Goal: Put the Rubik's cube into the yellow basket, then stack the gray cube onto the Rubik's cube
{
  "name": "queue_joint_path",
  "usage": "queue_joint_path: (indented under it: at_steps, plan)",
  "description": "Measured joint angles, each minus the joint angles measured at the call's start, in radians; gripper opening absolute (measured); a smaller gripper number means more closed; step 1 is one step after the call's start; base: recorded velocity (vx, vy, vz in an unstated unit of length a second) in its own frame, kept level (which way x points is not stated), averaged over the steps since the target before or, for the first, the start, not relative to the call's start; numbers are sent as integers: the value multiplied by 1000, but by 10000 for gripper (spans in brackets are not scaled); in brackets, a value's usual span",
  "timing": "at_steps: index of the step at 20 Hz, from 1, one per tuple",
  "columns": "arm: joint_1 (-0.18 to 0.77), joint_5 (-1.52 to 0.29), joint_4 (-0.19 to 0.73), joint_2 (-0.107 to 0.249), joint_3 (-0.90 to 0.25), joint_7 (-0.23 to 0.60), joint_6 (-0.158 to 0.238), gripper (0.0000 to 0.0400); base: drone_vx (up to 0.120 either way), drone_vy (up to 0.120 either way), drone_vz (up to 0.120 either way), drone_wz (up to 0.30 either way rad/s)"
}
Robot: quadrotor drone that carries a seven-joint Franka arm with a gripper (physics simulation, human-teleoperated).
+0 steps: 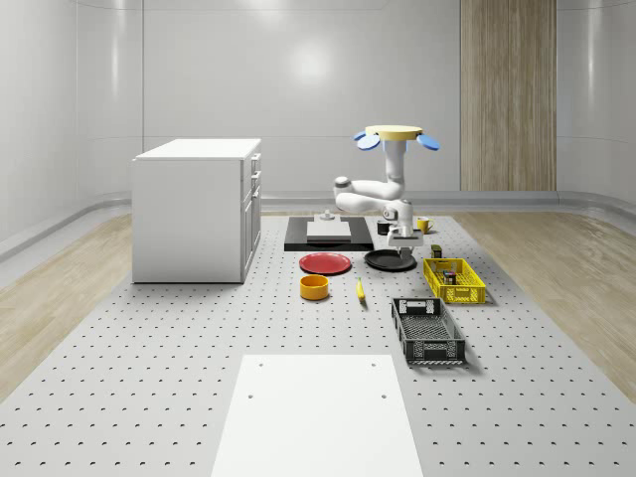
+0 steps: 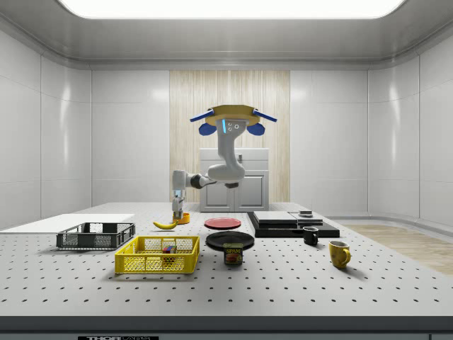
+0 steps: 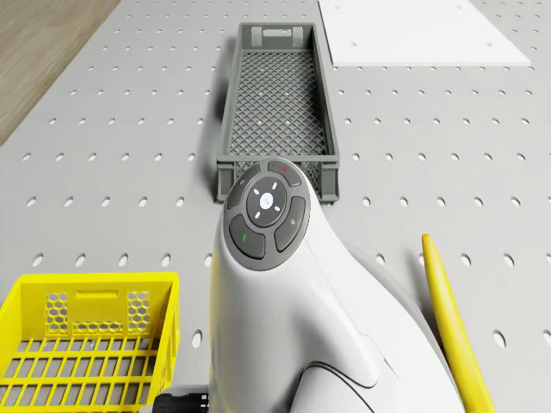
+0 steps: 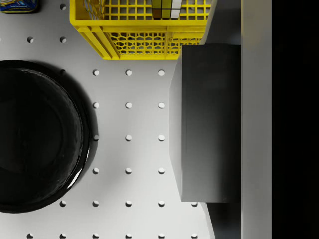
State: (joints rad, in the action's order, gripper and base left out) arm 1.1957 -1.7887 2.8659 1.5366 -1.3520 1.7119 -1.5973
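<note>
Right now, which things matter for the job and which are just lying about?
Job: Rubik's cube, yellow basket, gray cube.
Lying about: gray crate, banana, red plate, black plate, orange bowl, can, yellow mug, black mug.

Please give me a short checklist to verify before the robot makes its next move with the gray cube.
1. Rubik's cube inside the yellow basket: ok.
2. Gray cube at the pincer: it sits close before the wrist camera; firm grip: cannot tell.
3. Pincer above the basket: not ok. It hangs by the black plate, beside the basket.
4. Drone airborne and hovering above the black plate: ok.
5. Top of the Rubik's cube free for stacking: ok in the side view.
</note>
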Motion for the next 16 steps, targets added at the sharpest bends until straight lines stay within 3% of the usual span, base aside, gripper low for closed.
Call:
queue_joint_path:
  at_steps: [9, 14, 16]
  plan:
    - [1, 2, 0, 5, -1, 1, -5, 251, 0, 120, 0, 0]
    - [2, 3, 0, 7, -1, 1, -7, 251, -104, 120, 0, 0]
    - [2, 4, 0, 8, -1, 1, -8, 251, 0, 120, 0, 0]
